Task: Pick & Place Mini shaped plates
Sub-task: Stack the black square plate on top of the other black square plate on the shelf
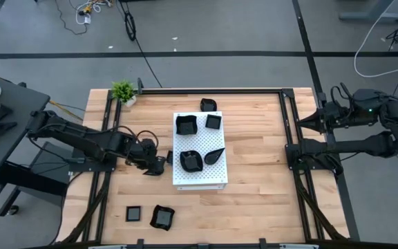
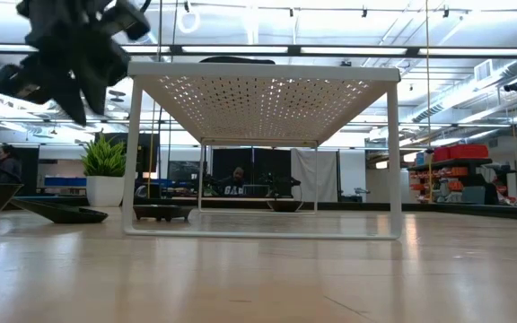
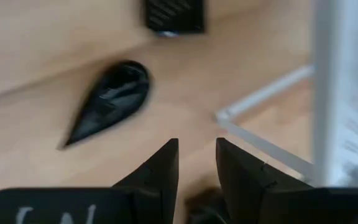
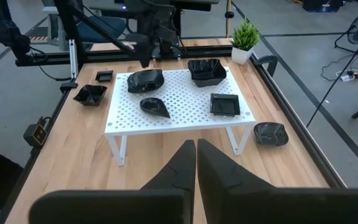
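Several mini shaped plates, small and glossy black, lie on the white perforated board [image 1: 199,178]: two wavy-edged ones [image 1: 186,124] [image 1: 191,160], a square one [image 1: 213,122] and a teardrop one [image 1: 213,156]. More rest flat on the wooden table: one by the far edge [image 1: 208,104], a square one [image 1: 134,214] and a wavy one [image 1: 162,216] near the front. My left gripper [image 3: 196,162] hovers open beside the board's left side, slanting down above a teardrop plate [image 3: 114,99] and a square plate [image 3: 174,15] on the table, touching neither. My right gripper [image 4: 196,146] waits shut, raised at the table's right edge.
The board stands on thin white legs [image 3: 260,99] close beside my left gripper, with room under it [image 2: 258,188]. A small green potted plant [image 1: 124,90] sits at the far left corner. Bare wood lies right of the board [image 1: 261,159].
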`<control>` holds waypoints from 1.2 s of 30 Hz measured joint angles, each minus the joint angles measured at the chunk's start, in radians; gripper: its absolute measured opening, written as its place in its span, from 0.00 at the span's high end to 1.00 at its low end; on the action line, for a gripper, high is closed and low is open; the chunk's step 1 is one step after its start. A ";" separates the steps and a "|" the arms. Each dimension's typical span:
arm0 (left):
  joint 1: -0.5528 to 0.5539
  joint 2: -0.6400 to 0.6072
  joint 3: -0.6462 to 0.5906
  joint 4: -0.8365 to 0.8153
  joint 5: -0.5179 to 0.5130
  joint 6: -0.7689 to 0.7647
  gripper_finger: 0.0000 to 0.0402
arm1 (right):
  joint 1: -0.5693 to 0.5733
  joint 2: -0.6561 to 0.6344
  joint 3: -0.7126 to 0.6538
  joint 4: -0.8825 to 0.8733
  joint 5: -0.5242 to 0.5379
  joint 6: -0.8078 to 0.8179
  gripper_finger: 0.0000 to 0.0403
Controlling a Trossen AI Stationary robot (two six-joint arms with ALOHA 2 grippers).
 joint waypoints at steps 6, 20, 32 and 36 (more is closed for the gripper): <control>0.046 -0.003 -0.060 0.017 -0.073 -0.023 0.72 | 0.000 0.000 0.000 0.000 0.000 0.000 0.95; 0.200 -0.003 -0.183 0.168 -0.079 0.098 0.72 | 0.000 0.000 0.000 0.000 0.000 0.000 0.95; 0.307 0.015 -0.226 0.275 0.004 0.245 0.72 | 0.000 0.000 0.000 0.000 0.000 0.000 0.95; 0.317 0.015 -0.226 0.274 0.028 0.293 0.72 | 0.000 0.000 0.000 0.000 0.000 0.000 0.95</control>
